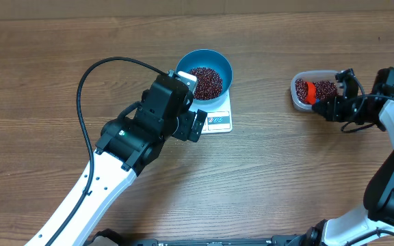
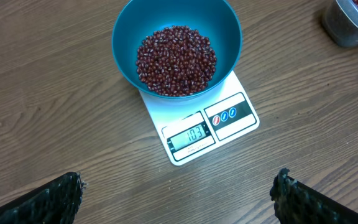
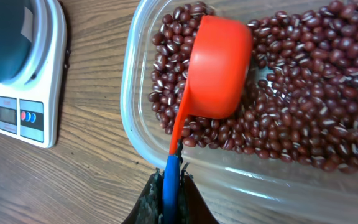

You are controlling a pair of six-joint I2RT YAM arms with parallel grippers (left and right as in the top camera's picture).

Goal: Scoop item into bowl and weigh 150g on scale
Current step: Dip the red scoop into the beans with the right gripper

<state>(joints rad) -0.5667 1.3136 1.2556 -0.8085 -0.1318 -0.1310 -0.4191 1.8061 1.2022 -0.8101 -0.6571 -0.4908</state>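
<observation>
Plainly, the beans (image 2: 176, 60) are small, glossy, dark maroon ovals heaped in the bright-blue bowl (image 2: 124, 43). The bowl sits on the white scale (image 2: 156, 112), toward the table's (image 1: 46, 41) far edge. The scale's long axis runs far to near, with the display (image 2: 194, 133) at the near end.

The left gripper (image 2: 178, 186) hovers just left of it, jaws wide apart and empty.

By the right edge, the right gripper (image 3: 169, 199) is clamped on the blue handle of an orange scoop (image 3: 219, 68), whose cup lies among more beans in a clear tub (image 3: 129, 112).

Only the left wrist view shows lit digits. Only the right wrist and overhead views show the clamped handle.
</observation>
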